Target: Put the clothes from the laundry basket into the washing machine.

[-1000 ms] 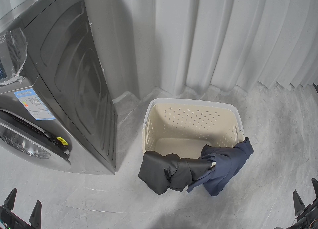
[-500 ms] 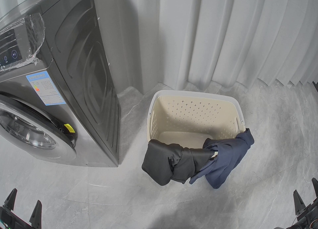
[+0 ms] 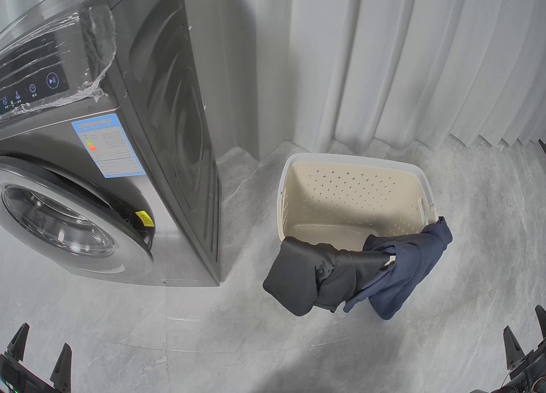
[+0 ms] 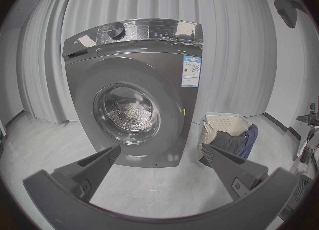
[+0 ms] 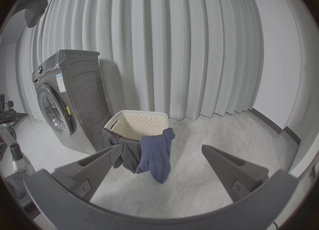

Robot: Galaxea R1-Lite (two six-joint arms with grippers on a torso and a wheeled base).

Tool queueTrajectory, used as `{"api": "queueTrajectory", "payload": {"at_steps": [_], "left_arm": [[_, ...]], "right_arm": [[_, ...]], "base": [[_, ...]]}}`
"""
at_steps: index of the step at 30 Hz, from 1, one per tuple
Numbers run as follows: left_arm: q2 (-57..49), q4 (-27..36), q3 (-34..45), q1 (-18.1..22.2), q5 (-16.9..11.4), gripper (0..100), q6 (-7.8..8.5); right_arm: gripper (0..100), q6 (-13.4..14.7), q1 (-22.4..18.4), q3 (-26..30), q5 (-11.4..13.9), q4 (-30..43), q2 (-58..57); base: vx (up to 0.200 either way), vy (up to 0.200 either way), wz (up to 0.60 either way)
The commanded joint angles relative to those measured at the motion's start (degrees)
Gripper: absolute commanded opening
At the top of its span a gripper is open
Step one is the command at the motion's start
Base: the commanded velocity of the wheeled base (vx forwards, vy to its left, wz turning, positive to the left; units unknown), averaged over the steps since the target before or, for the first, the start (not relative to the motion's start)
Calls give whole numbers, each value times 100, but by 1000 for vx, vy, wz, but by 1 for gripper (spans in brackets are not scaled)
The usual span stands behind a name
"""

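On the grey floor (image 3: pixel 227 320) just beside the washing machine (image 3: pixel 114 155), the laundry basket (image 3: pixel 352 160) is standing near the curtain (image 3: pixel 369 42) — a dark grey garment (image 3: pixel 313 280) and a navy garment (image 3: pixel 412 266) are hanging over its near rim, touching each other. I am holding my left gripper (image 3: pixel 44 338) and right gripper (image 3: pixel 522 320) low, well apart from the clothes — fingers spread wide, gripping nothing.

Head cam: high, tilted down and forward, washing machine (image 3: pixel 165 127) on the left, laundry basket (image 3: pixel 352 195) centre-right, both mid-range. Left wrist cam: low, squarely facing the machine's door (image 4: pixel 126 114), basket beside the machine. Right wrist cam: low, facing basket and curtain (image 5: pixel 186 41), machine seen obliquely. All three share machine and basket.
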Motion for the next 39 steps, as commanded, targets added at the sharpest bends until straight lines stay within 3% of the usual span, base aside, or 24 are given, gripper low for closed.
{"api": "queueTrajectory", "payload": {"at_steps": [1, 29, 39], "left_arm": [[-77, -4, 101, 4, 2, 100, -2], [-77, -4, 101, 4, 2, 100, -11], [-77, -4, 101, 4, 2, 100, -2]], "right_arm": [[100, 2, 4, 101, 6, -1, -104], [100, 11, -5, 101, -3, -1, -104], [100, 2, -5, 101, -12, 8, -104]], "base": [[0, 200, 0], [0, 200, 0], [0, 0, 0]]}}
